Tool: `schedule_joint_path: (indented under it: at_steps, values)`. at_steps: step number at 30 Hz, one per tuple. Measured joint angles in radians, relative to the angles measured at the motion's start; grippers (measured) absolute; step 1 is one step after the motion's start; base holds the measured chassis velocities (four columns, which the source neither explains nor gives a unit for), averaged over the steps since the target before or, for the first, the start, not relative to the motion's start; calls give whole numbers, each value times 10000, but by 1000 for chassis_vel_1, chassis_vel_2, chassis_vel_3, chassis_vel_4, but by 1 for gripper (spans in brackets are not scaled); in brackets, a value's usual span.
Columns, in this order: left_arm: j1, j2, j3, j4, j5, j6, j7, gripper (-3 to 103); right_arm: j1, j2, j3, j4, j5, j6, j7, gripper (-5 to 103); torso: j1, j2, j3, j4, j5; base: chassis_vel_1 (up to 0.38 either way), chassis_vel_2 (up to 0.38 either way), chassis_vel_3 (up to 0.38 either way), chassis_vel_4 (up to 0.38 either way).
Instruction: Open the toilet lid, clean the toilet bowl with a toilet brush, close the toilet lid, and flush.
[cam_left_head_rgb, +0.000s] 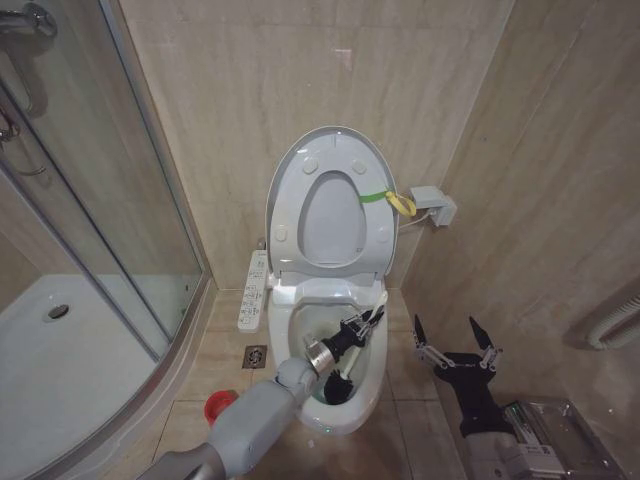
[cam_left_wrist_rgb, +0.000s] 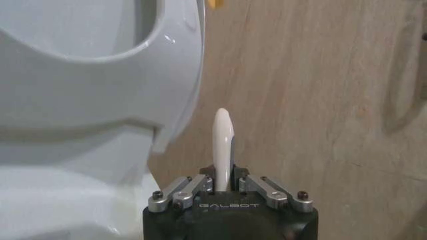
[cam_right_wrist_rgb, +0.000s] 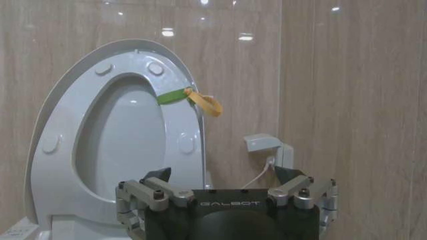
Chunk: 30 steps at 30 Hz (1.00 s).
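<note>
**Left arm held the brush inside the open toilet**

The left arm reached forward and up from the lower frame, its left gripper (cam_left_head_rgb: 358, 327) over the toilet bowl (cam_left_head_rgb: 372, 390), clenched on the toilet brush (cam_left_head_rgb: 352, 345). The brush ran slantwise: white handle tip up toward the bowl's far right rim, dark bristle head down inside the basin. The toilet lid (cam_left_head_rgb: 330, 148) stood upright against the wall with the seat (cam_left_head_rgb: 372, 240), strap loop (cam_left_head_rgb: 390, 199) on its right edge. The right gripper (cam_left_head_rgb: 456, 337) hovered beside the bowl's right, fingers spread, holding nothing.

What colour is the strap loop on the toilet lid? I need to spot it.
Green and yellow strap loop, clearest from the right wrist.
</note>
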Motion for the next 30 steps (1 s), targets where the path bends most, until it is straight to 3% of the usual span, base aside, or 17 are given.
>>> schedule_joint_path:
  at_steps: [9,18,24,30]
  values:
    - [-988,-306,-437,710,-191,-145,234,17,0,0,0,1,0,0,0,100,1,0,0,-3,0,0,0,0,0]
    - [-397,-447,-424,867,0,-331,477,17,0,0,0,0,0,0,0,100,0,0,0,0,-1,0,0,0,0]
    - [-195,-57,-316,242,38,-314,420,17,0,0,0,0,0,0,0,100,0,0,0,0,0,0,0,0,0]
    - [52,777,-181,-1035,28,-82,79,17,0,0,0,0,0,0,0,100,0,0,0,0,-1,0,0,0,0]
